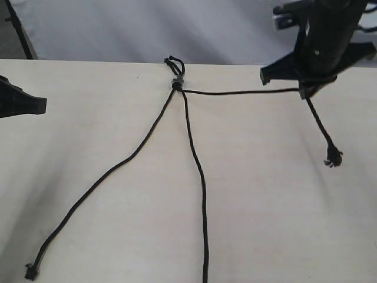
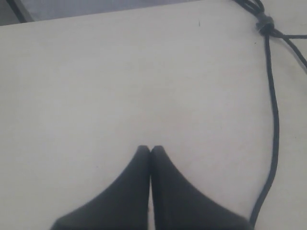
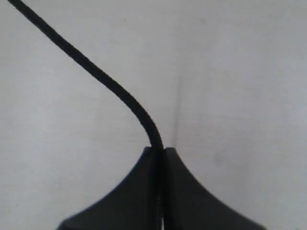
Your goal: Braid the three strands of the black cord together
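The black cord lies on a pale table (image 1: 265,206), its three strands bound by a small grey band (image 1: 176,82) with short loops behind it. The left strand (image 1: 112,171) runs down-left to a knotted tip. The middle strand (image 1: 200,177) runs straight toward the front edge. The right strand (image 1: 241,92) is pulled taut sideways into my right gripper (image 1: 306,91), which is shut on it (image 3: 158,149); its frayed tail (image 1: 333,156) hangs below. My left gripper (image 2: 150,148) is shut and holds nothing, at the far left (image 1: 23,103). The band (image 2: 265,24) shows in the left wrist view.
A white backdrop (image 1: 147,29) rises behind the table's far edge. The right arm's black body (image 1: 330,35) stands above the back right corner.
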Tool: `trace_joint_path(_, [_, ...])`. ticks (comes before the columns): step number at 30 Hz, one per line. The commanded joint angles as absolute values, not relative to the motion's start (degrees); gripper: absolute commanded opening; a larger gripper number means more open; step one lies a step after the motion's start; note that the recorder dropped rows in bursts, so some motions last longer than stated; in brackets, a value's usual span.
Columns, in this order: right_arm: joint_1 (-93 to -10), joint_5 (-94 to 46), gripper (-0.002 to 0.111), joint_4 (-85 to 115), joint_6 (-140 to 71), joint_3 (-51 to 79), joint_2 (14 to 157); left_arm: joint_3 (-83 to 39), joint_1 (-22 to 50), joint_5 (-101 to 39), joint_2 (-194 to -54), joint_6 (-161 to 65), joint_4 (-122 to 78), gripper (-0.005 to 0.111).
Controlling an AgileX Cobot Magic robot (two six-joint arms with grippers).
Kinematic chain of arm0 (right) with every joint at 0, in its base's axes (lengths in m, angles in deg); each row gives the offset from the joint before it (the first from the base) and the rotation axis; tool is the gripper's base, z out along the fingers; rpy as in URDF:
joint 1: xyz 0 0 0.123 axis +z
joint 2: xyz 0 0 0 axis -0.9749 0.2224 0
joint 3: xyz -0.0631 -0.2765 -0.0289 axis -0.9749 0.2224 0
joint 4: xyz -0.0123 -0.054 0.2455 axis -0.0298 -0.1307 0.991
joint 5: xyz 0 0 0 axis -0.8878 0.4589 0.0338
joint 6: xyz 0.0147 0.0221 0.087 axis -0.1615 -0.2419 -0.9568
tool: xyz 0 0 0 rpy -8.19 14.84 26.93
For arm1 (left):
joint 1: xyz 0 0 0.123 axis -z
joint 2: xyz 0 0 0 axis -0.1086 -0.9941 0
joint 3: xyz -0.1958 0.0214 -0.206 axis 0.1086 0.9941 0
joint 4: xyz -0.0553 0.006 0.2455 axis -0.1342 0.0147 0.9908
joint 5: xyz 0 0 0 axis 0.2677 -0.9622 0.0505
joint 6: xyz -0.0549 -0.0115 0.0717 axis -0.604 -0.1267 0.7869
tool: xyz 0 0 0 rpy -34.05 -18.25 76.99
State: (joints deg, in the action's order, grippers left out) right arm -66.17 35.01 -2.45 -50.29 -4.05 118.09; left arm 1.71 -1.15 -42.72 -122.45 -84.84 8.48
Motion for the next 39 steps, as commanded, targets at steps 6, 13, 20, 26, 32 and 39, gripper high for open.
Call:
trace_joint_path(6, [-68.39,22.4,0.0,-0.62,-52.63,6.03,127.63,1.48,-0.72,-41.44,-122.45,-85.25,7.36,0.0])
trace_joint_path(13, [-68.29,22.95,0.001,-0.62,-55.26,6.03,132.47,1.48,-0.72,-41.3,-122.45,-86.7,7.36,0.0])
trace_joint_path(20, [-66.37,22.95,0.042,-2.87,-56.51,5.92,133.35,1.48,-0.72,-40.42,-122.45,-87.02,7.36,0.0])
trace_joint_path(26, [-65.51,23.98,0.064,-4.83,-55.55,4.16,130.42,1.48,0.7,-40.25,-122.68,-87.02,7.03,0.0])
trace_joint_path(32, [-65.65,24.04,0.057,-8.48,-56.05,4.01,118.54,-2.87,13.85,-48.26,-127.38,-84.37,2.29,0.0])
trace_joint_path(39, [-65.65,14.1,0.053,-9.41,-56.73,13.16,105.41,-12.52,31.97,-54.08,-141.37,-81.54,-3.43,0.0])
